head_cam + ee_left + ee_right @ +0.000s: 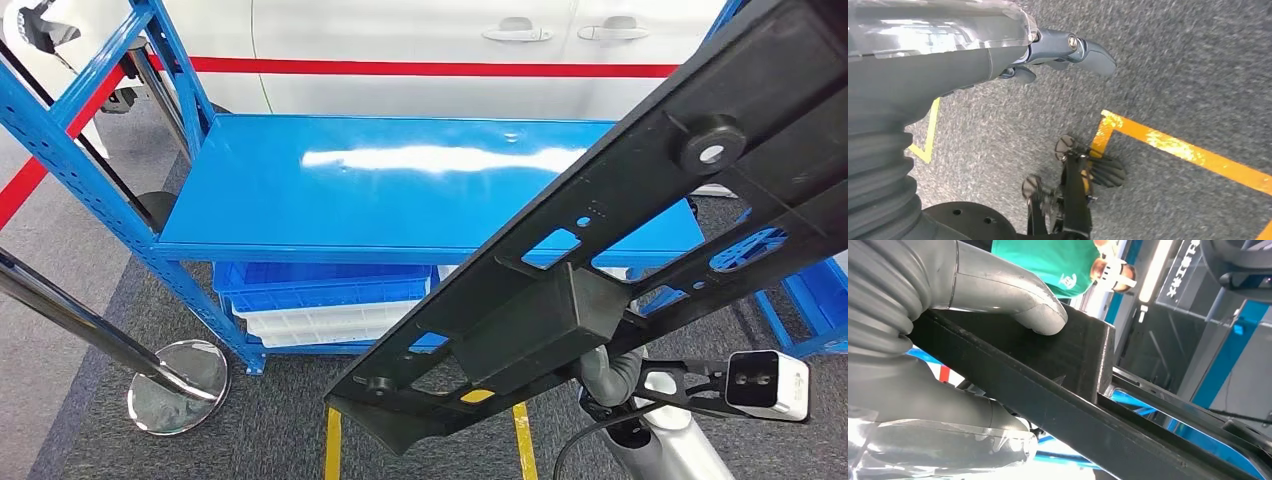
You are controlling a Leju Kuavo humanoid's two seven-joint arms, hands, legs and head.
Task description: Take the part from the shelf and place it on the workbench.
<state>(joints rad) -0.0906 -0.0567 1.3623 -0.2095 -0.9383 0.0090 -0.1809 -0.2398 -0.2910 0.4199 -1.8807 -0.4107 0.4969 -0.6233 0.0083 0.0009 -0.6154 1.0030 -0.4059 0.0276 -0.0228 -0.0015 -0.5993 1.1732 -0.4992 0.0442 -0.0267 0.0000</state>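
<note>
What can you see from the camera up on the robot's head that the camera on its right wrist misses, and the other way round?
Head view alone: the blue shelf with stacked bins beneath, a white car behind it, yellow floor lines and most of the length of the long black part.

Right wrist view alone: the right hand up close, its thumb pressing on the part's boxy block, and a person in a green shirt beyond.

Both: the black part, held up off the shelf.

Blurred, perhaps Chinese characters on panel [1182,275]
</note>
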